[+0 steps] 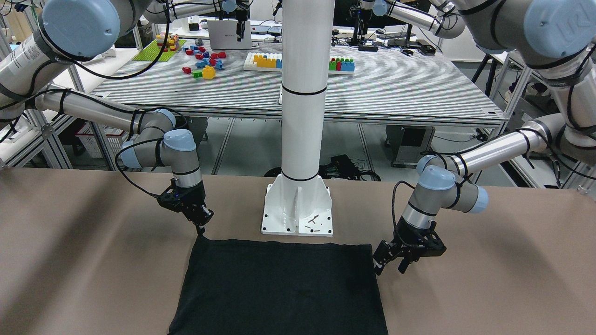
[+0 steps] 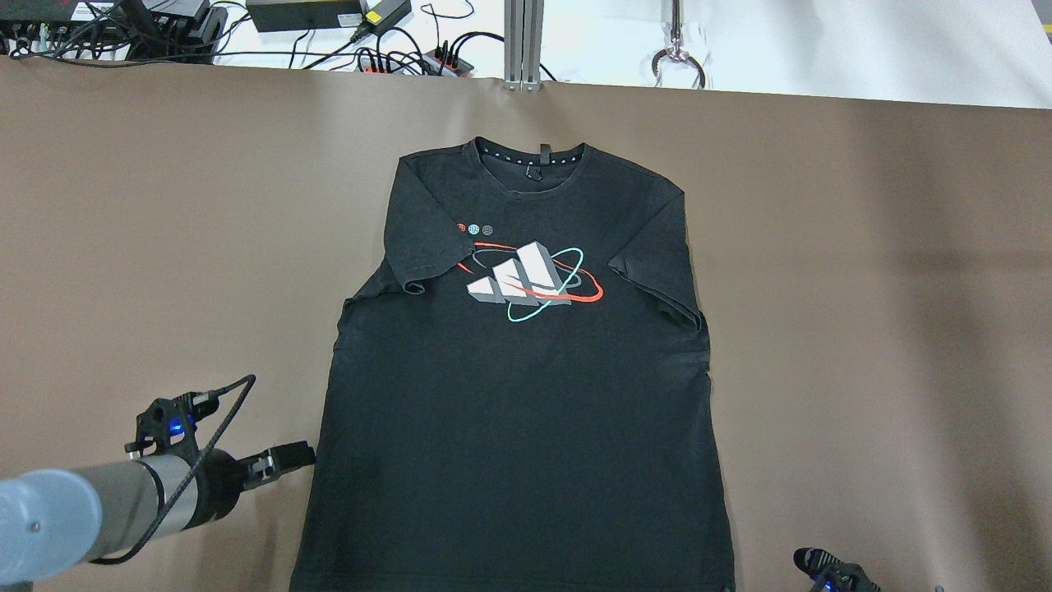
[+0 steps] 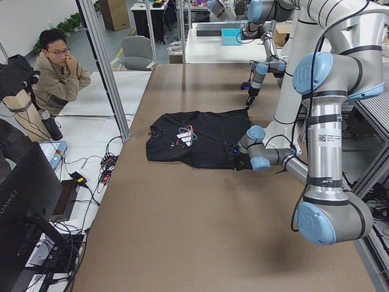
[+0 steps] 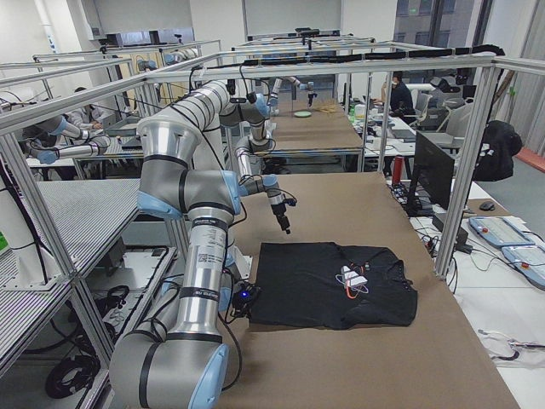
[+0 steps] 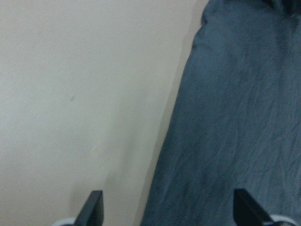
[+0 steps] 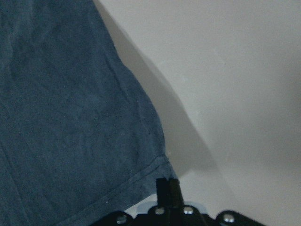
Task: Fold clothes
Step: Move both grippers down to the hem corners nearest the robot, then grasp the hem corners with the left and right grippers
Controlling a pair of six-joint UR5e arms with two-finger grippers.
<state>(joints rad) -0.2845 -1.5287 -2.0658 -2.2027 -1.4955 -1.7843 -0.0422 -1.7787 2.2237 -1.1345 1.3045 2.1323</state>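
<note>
The black T-shirt (image 2: 518, 411) lies flat and print up on the brown table (image 2: 164, 247). Its collar points away from the robot and its hem toward it, which puts both bottom corners within easy reach of the 2 arms.

The right gripper (image 1: 201, 227) is clenched. Its 2 fingers (image 6: 168, 188) press together with no gap right at the hem corner. In the front-facing view that corner rises to a small peak under the tips, which reads as a pinch on the fabric, though how much cloth is caught is too small to tell. The rest of the shirt spreads ahead of this gripper and toward its inner side.

The left gripper (image 1: 390, 269) is released and sits low at the opposite side. Its fingertips (image 5: 95, 207) stand well apart and the shirt's side edge runs between them, 1 tip over bare table and the other over cloth. The hem corner lies a little behind them, toward the robot. This straddle looks like lining up for a matching pinch, so that both sides could lift together and keep a fold square.

The white base plate (image 1: 298, 214) stands between the 2 grippers, just behind the hem. Both sleeves are folded in, but no fold of the body is made yet. Uneven grasp points would likely skew it.
</note>
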